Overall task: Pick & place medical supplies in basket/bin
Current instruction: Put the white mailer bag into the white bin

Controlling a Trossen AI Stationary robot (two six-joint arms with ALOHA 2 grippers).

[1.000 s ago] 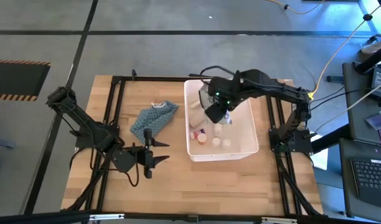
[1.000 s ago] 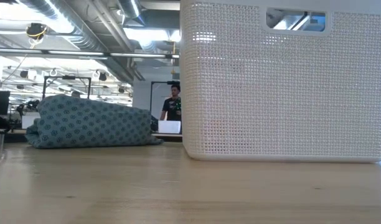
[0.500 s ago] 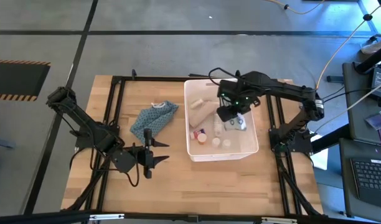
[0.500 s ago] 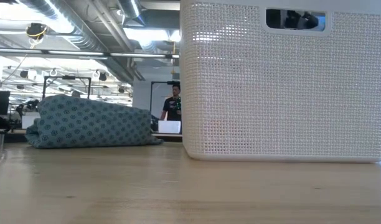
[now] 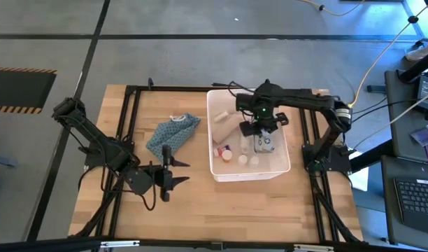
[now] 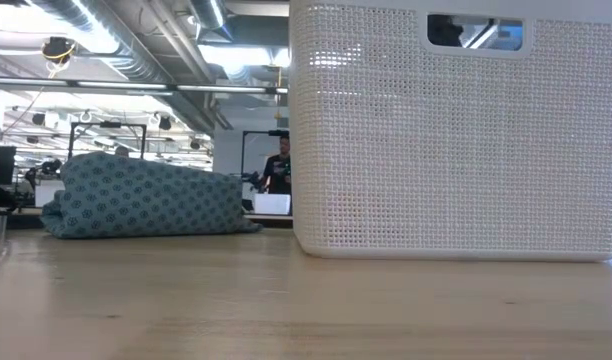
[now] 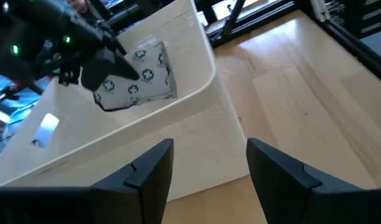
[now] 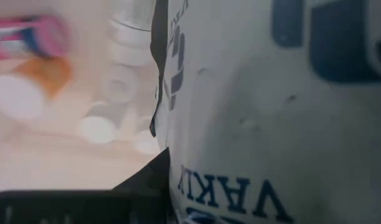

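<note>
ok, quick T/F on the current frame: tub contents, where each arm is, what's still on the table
1. The right gripper is over the white tub, shut on the patterned soft pack. True.
2. The left gripper is inside the tub. False: it waits over bare table, beside the tub.
3. The tub is empty. False: small white bottles lie in it.
4. A blue-green patterned cloth bundle lies on the table outside the tub. True.
</note>
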